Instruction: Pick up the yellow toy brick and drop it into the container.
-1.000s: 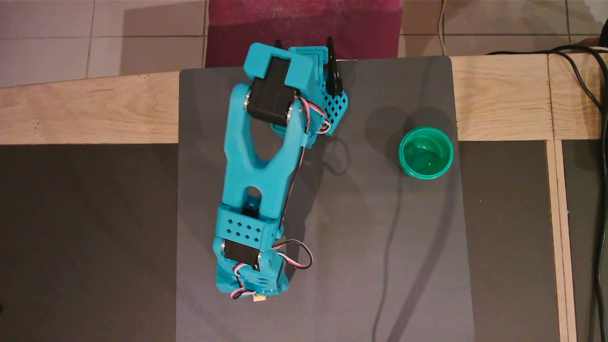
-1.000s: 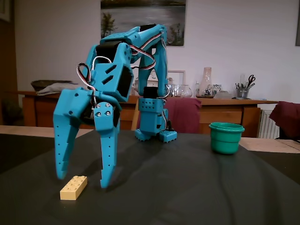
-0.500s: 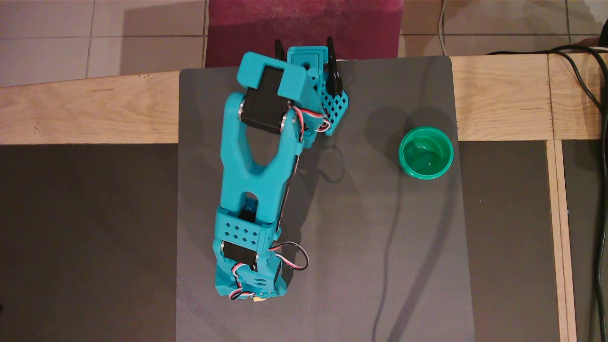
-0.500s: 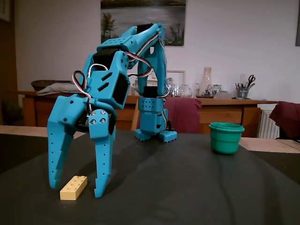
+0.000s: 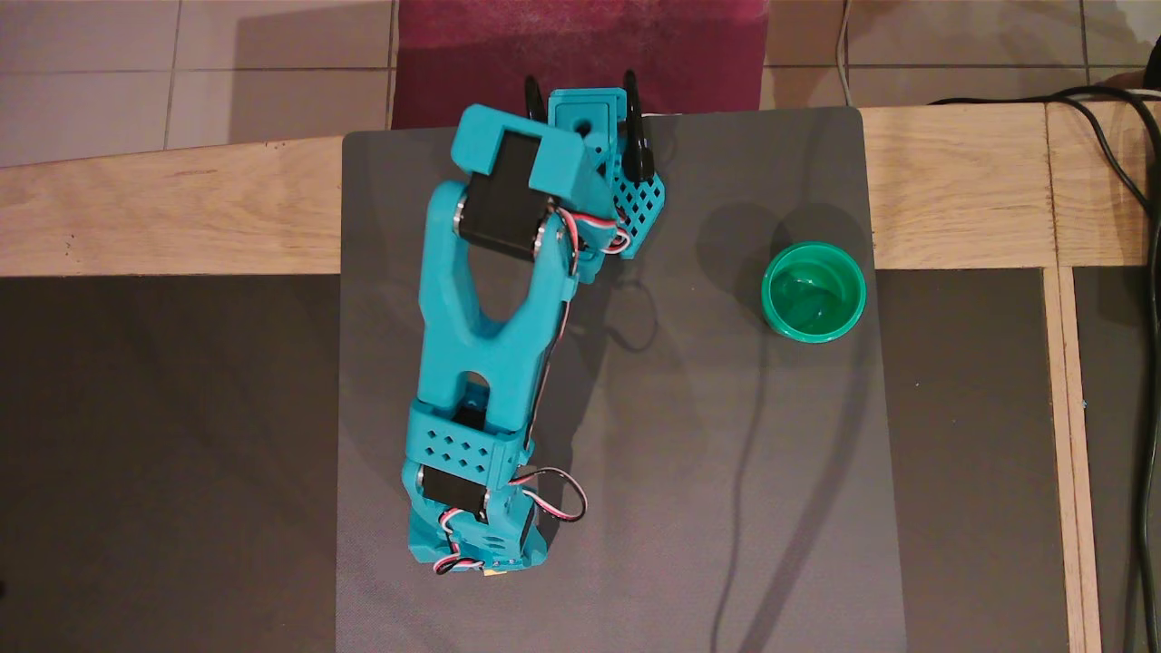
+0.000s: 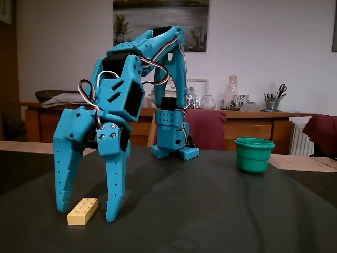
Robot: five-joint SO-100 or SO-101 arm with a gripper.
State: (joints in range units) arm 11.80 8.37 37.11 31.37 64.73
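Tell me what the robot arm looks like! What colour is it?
The arm is bright turquoise plastic with black motor blocks inside it. Its gripper has two long pointed fingers dotted with little holes, and silver screws near the top. Thin red, white and black wires loop around its joints, and some panels have diamond-shaped holes.

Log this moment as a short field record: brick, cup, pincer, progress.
brick: yellow toy brick lying flat on the dark mat, hidden under the arm in the overhead view
cup: green container upright, looks empty, well apart from the brick
pincer: pincer open, tips down on either side of the brick
progress: brick not yet lifted
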